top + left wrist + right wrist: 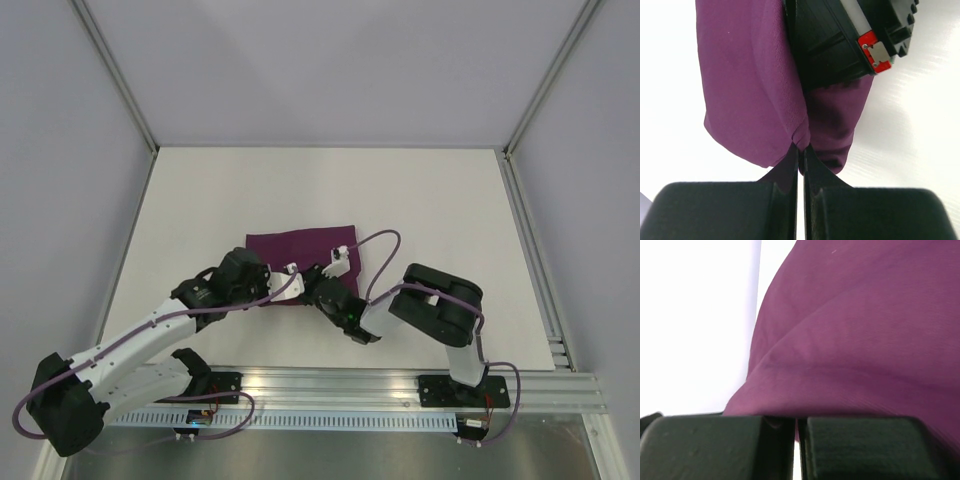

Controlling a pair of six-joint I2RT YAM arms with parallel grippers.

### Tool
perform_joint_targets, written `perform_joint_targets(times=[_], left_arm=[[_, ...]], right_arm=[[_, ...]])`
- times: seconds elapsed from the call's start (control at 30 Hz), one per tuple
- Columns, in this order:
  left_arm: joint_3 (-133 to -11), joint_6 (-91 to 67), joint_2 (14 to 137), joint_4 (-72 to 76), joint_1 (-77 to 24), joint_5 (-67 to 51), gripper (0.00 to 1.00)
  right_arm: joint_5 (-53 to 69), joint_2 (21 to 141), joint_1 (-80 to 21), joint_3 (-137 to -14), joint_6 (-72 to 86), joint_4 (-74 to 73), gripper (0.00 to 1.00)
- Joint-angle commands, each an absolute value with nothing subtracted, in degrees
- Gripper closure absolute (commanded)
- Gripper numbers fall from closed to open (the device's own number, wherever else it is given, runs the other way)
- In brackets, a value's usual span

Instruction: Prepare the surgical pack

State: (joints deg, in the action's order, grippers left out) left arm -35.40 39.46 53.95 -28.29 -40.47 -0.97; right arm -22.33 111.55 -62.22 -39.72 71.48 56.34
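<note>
The dark-purple cloth [300, 244] lies folded near the middle of the white counter [430, 200]. Both arms meet at its near edge. The left hand [801, 151] is pressed together, pinching a fold of the cloth's edge between its fingertips. Just right of it, the right hand [796, 423] is likewise pressed together, pinching the cloth, which bulges up above its fingers.

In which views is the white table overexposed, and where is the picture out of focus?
Top external: even soft light, purple cloth reasonably sharp, no glare. Left wrist: table washed out nearly to pure white, cloth weave sharp. Right wrist: table blown out at left, cloth mostly soft.
</note>
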Motion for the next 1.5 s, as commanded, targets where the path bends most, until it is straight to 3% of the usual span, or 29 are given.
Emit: perform_joint_targets(times=[0.0,0.27,0.5,0.63,0.73,0.8,0.93,1.17,1.47], left_arm=[[-37.88,39.64,51.68,-30.32,-40.69,-2.82,1.0],[-34.19,41.57,50.45,-31.11,-40.69,-1.15,1.0],[-31.99,42.01,50.19,-30.58,-40.69,-0.88,1.0],[-31.03,42.89,50.62,-29.36,-40.69,-0.88,1.0],[-30.59,43.33,50.71,-29.53,-40.69,-0.26,1.0],[-30.15,43.42,50.54,-29.71,-40.69,-0.61,1.0],[-29.97,42.54,51.15,-27.69,-40.69,-0.35,1.0],[-32.87,40.96,52.03,-26.19,-40.69,-0.26,1.0],[-33.75,40.17,51.94,-27.33,-40.69,0.79,1.0]], right_arm=[[-35.66,114.25,-61.52,-39.29,71.99,62.13,0.99],[-49.12,111.27,-58.89,-31.39,67.85,64.6,1.0],[-50.89,115.92,-56.17,-28.22,72.24,68.11,0.99],[-45.81,116.63,-55.72,-30.13,68.47,69.53,1.0],[-49.9,116.19,-55.46,-27.88,72.67,67.67,1.0],[-48.44,116.63,-53.45,-27.07,69.97,74.07,1.0],[-37.82,115.58,-55.36,-32.33,68.03,66.57,1.0],[-33.93,119.43,-61.17,-31.9,75.58,71.72,1.0],[-27.25,122.25,-63.19,-44.2,74.09,65.32,1.0]])
